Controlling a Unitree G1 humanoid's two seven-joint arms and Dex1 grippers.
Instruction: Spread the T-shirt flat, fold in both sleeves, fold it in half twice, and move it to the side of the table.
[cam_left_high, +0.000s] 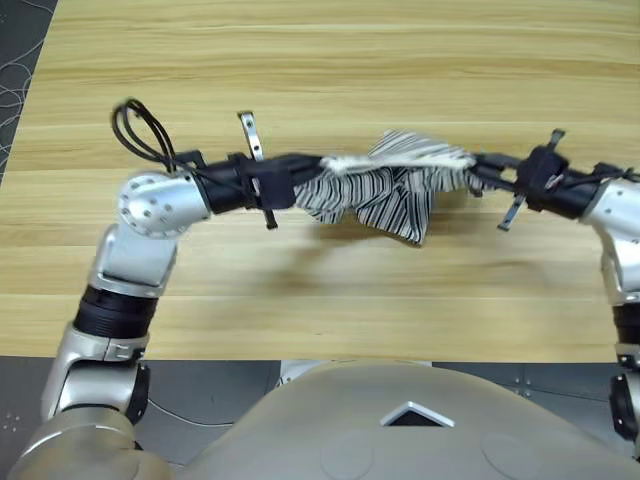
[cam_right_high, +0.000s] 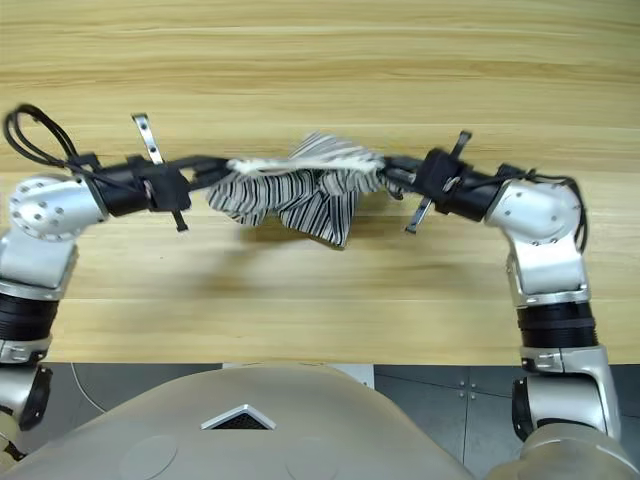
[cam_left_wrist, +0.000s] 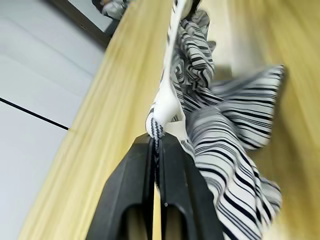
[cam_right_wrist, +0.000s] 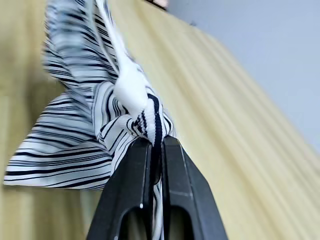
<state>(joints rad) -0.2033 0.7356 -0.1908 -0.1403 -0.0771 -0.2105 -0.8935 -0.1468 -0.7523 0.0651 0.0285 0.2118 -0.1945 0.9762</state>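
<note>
Left eye view has the black-and-white striped T-shirt hanging in a bunch above the middle of the light wooden surface, roughly midway between its far and near edges and strung between the two arms. The left gripper is clenched on one end of a white ribbed band along the shirt's upper edge. The left wrist view shows its black fingers pressed together with the striped trim pinched between them. The right gripper is likewise clamped on the other end of that band, with a knot of cloth wedged between its fingers. Most of the fabric sags in crumpled folds below the band; whether the lowest fold touches the surface I cannot tell. This looks like the spreading step, hardly begun, since no sleeve or hem lies open. To do it well, the arms would need to draw apart until the band is taut, so the folds drop open. They would then lower evenly and let the hanging edge land first. A gentle drag toward the near edge should make the cloth unroll rather than pile up. Both pinches are narrow, so a jerk could pull the trim free. Uneven heights would probably leave a twist in the body.
</note>
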